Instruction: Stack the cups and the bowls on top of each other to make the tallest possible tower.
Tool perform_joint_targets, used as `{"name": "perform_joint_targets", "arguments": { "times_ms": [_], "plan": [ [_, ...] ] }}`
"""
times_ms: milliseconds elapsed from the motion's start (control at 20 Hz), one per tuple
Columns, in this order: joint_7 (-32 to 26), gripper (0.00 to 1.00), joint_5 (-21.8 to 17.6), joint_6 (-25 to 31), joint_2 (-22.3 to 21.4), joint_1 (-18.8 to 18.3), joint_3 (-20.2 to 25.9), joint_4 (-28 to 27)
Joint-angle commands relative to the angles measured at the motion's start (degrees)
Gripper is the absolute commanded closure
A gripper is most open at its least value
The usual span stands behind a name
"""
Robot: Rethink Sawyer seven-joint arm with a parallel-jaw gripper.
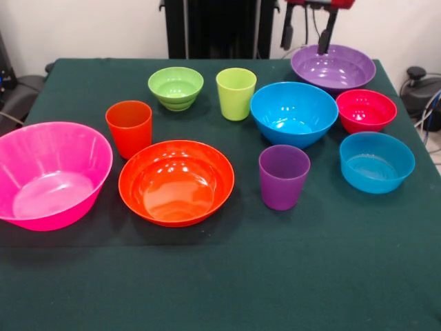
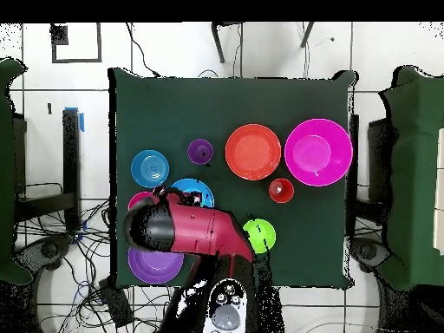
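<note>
On the green-clothed desk nothing is stacked; every piece stands alone and upright, mouth up. In the front view, at the far left, the big pink bowl overhangs the picture's left edge, so its outer rim is cut off. Just right of it stands the orange cup, and in front of that cup, nearly touching it, the big orange bowl. Behind these, toward the far side, sit the small green bowl and, close beside it, the lime green cup. Right of centre the big blue bowl stands with the purple cup in front of it, a narrow gap between them. Farther right, the small red bowl almost touches the blue bowl's rim, and the small light blue bowl stands near the desk's right edge. At the far right corner lies the big purple bowl; the big blue bowl lies beneath the hand, whose two dark fingers hang apart, holding nothing. In the overhead view the red and black arm covers the hand, the lime green cup, most of the red bowl and parts of the blue and purple bowls. The whole near strip of the desk lies open.
</note>
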Motion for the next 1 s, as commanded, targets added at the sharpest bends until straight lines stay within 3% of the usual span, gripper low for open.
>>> {"name": "perform_joint_targets", "arguments": {
  "times_ms": [50, 400, 650, 1000],
  "plan": [
    [7.5, 0.0, 0.0, -1.0, 7.7, -1.2, 2.9, -6.5],
    [10.2, 0.0, 1.6, -0.3, 12.1, 0.3, 1.0, -10.6],
    [12.2, 0.0, 3.8, -3.0, 16.7, 1.6, 0.9, -13.4],
    [13.9, 0.0, 5.9, 5.1, 18.4, 4.5, -1.8, -20.1]
  ]
}}
